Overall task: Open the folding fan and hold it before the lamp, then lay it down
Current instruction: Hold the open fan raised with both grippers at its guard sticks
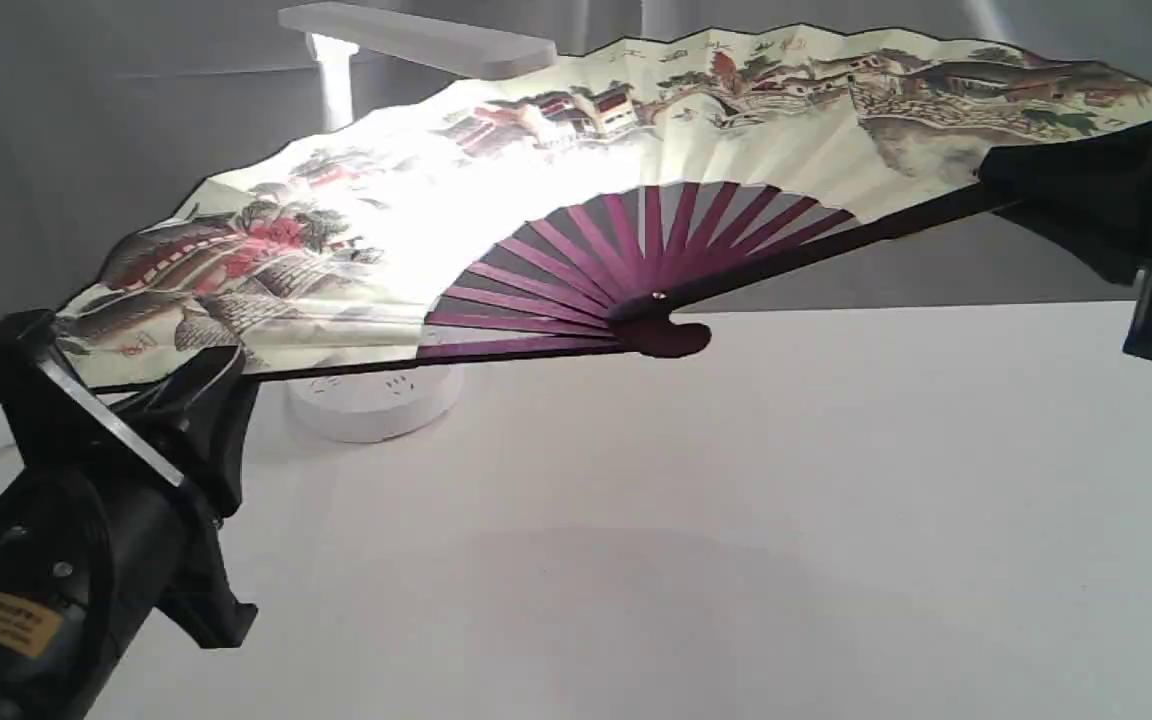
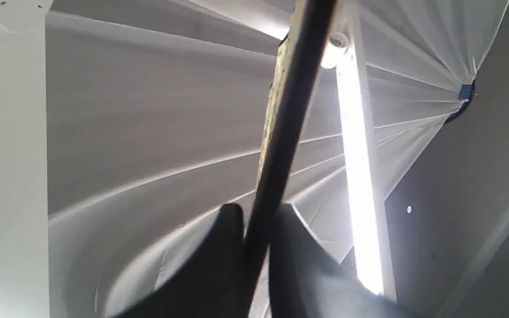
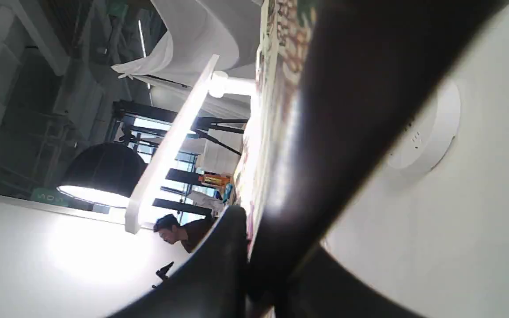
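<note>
Left fingers (image 2: pixel 210 269) pinching folding fan (image 2: pixel 281 145), lamp (image 2: pixel 358 176) underside lit (wrist views only)

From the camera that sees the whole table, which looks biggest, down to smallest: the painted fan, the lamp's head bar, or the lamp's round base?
1. folding fan: by far the largest, spread wide open.
2. lamp head and lamp base: these look much alike. The fan hides part of the base, so I will not rank them.
</note>
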Controlling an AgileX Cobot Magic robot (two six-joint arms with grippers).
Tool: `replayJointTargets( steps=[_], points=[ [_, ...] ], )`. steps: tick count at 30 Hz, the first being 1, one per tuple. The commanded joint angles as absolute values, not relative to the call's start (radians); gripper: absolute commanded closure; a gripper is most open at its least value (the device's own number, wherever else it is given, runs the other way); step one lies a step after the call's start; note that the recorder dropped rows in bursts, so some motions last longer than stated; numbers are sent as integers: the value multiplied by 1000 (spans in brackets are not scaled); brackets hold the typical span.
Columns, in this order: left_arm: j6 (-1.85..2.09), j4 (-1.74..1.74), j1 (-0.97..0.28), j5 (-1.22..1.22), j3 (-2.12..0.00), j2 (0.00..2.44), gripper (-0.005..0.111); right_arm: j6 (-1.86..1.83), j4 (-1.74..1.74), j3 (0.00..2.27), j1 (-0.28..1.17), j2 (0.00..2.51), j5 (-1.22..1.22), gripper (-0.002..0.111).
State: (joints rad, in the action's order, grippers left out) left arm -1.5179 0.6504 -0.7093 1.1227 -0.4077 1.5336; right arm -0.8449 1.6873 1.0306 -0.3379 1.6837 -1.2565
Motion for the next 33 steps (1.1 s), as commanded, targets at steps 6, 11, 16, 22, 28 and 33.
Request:
replayJointTargets(
  steps=[6, 11, 16, 22, 28, 33],
  points=[
    [-1561, 887, -673, 1221, -395, 1512, 107, -888, 1739, 1032, -368, 1682, -1068, 108],
    [-1561, 887, -673, 1221, -395, 1512, 107, -888, 1735, 1032, -368, 1682, -1068, 108],
    [-1561, 887, -673, 1221, -395, 1512, 107, -884, 1726, 1032, -368, 1682, -1060, 108],
    [-1561, 887, -673, 1221, -395, 1512, 107, -884, 1719, 1032, -368, 1682, -1060, 108],
    [-1561, 887, -673, 1221, -395, 1512, 107, -884, 1719, 1032, -368, 1682, -1060, 108],
    [-1561, 887, -673, 1221, -395, 1512, 107, -888, 1715, 1032, -368, 1682, -1060, 108]
  ],
)
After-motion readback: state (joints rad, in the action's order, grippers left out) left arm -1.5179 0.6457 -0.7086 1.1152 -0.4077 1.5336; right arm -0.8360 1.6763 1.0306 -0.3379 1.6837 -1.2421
